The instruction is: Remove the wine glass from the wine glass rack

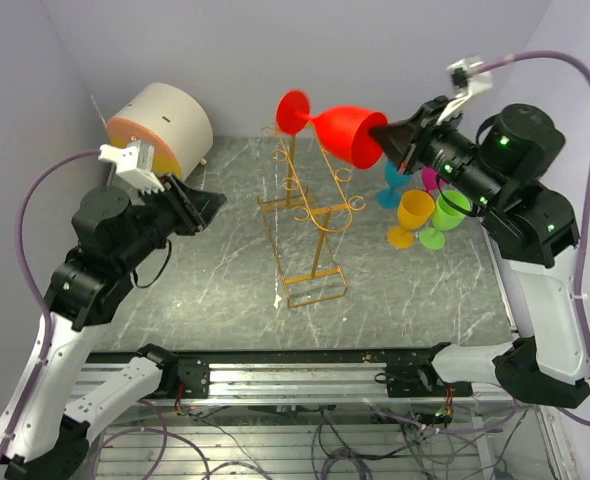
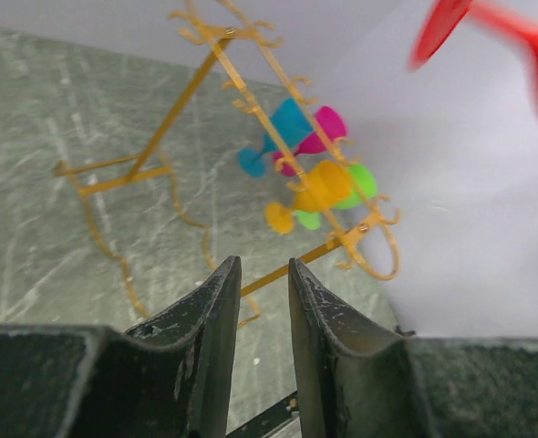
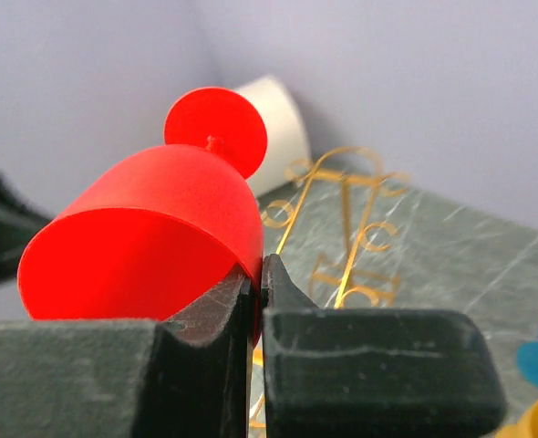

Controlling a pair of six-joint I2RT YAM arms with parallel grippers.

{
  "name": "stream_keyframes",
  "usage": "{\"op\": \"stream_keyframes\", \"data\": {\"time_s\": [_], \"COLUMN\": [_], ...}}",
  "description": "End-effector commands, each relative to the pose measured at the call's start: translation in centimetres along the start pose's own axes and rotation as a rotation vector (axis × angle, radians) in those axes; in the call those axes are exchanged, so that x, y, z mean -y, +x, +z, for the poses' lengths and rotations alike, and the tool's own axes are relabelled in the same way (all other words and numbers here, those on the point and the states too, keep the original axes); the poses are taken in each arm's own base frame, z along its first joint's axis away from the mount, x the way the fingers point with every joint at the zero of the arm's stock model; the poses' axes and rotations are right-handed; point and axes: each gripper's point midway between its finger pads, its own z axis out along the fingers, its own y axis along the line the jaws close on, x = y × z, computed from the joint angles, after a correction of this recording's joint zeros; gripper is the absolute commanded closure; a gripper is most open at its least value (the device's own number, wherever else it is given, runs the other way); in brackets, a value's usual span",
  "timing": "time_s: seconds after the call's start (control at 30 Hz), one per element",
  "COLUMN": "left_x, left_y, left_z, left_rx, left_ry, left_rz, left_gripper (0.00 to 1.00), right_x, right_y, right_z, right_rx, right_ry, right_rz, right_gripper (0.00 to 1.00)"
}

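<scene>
A red wine glass (image 1: 345,133) hangs on its side in the air above the golden wire wine glass rack (image 1: 310,215), foot pointing left. My right gripper (image 1: 383,135) is shut on its rim. In the right wrist view one finger sits inside the red wine glass (image 3: 150,237) and the other outside, the right gripper (image 3: 258,265) pinching the wall, with the rack (image 3: 346,246) below. My left gripper (image 1: 210,205) hovers left of the rack, open and holding nothing. Its wrist view shows the left gripper (image 2: 262,265) facing the rack (image 2: 251,100), with the red glass (image 2: 533,46) blurred at top right.
A cream cylinder with an orange face (image 1: 165,125) lies at the back left. Right of the rack, blue (image 1: 393,187), pink (image 1: 430,180), yellow (image 1: 412,215) and green (image 1: 447,215) glasses cluster beneath my right arm. Walls close the back and sides.
</scene>
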Motion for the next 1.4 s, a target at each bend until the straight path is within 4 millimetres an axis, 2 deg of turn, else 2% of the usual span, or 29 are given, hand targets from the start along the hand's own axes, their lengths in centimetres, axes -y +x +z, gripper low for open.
{"op": "stream_keyframes", "data": {"time_s": [0.0,0.07,0.27,0.43,0.5,0.63,0.73,0.8,0.93,1.2,1.37], "left_x": [-5.0,-6.5,-11.3,-13.7,-14.4,-15.1,-15.2,-15.4,-15.5,-15.4,-15.3], "left_y": [1.2,1.8,5.0,6.9,7.4,8.2,8.4,8.5,8.7,8.7,8.8], "left_z": [-1.5,-2.3,-4.1,-4.8,-4.8,-4.5,-4.2,-4.1,-4.1,-4.4,-4.5], "left_rx": [0.037,0.042,0.030,0.028,0.024,0.012,-0.003,-0.013,-0.022,-0.007,-0.010], "left_ry": [-0.200,-0.253,-0.394,-0.449,-0.467,-0.477,-0.477,-0.490,-0.491,-0.482,-0.480], "left_rz": [0.074,0.098,0.154,0.172,0.175,0.179,0.185,0.189,0.191,0.185,0.186], "left_gripper": [0.62,0.62,0.64,0.64,0.64,0.64,0.65,0.65,0.65,0.65,0.65], "right_x": [4.7,7.1,12.0,15.7,17.6,22.3,24.6,24.9,25.5,28.0,28.2], "right_y": [-5.6,-5.5,-3.7,-3.0,-2.8,-0.5,3.3,5.8,10.1,16.4,20.4], "right_z": [-1.3,-0.9,1.6,2.2,2.6,4.0,5.2,6.1,6.4,5.5,5.7], "right_rx": [0.211,0.199,0.113,0.075,0.058,-0.032,-0.158,-0.240,-0.369,-0.536,-0.653], "right_ry": [0.290,0.426,0.669,0.832,0.834,0.824,0.783,0.746,0.727,0.765,0.714], "right_rz": [-0.039,-0.045,-0.072,-0.096,-0.066,0.001,0.058,0.086,0.111,0.173,0.215], "right_gripper": [1.00,1.00,1.00,1.00,1.00,1.00,1.00,1.00,1.00,1.00,1.00]}}
